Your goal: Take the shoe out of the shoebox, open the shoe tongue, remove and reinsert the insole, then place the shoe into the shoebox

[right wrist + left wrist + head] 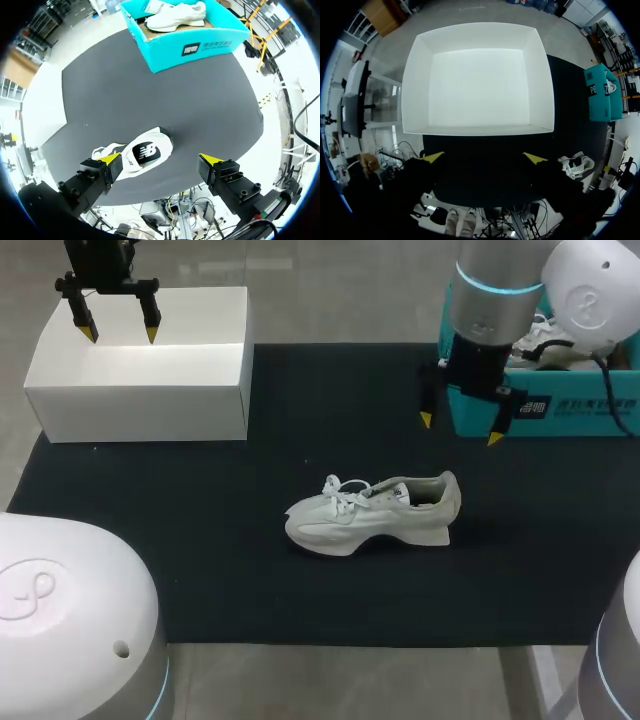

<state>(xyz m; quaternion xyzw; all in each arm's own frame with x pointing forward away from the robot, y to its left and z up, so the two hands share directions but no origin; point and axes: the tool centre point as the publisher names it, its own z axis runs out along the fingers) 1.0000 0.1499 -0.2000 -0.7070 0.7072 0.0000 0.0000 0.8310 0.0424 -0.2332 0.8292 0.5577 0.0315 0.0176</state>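
Observation:
A white shoe [375, 512] stands on its sole in the middle of the black mat, toe toward the left; it shows in the right wrist view [132, 156] and at the edge of the left wrist view [576, 165]. The teal shoebox [560, 405] at the back right holds another white shoe [176, 15]. My right gripper [460, 428] hangs open in front of the teal box [187, 42], above the mat and behind the loose shoe. My left gripper [115, 332] hangs open over the white box [140, 365], which looks empty inside [477, 85].
The black mat [200, 540] covers most of the table, with bare room in front and to the left of the shoe. The white box stands at the mat's back left corner. My arm bases [70, 620] fill the front corners.

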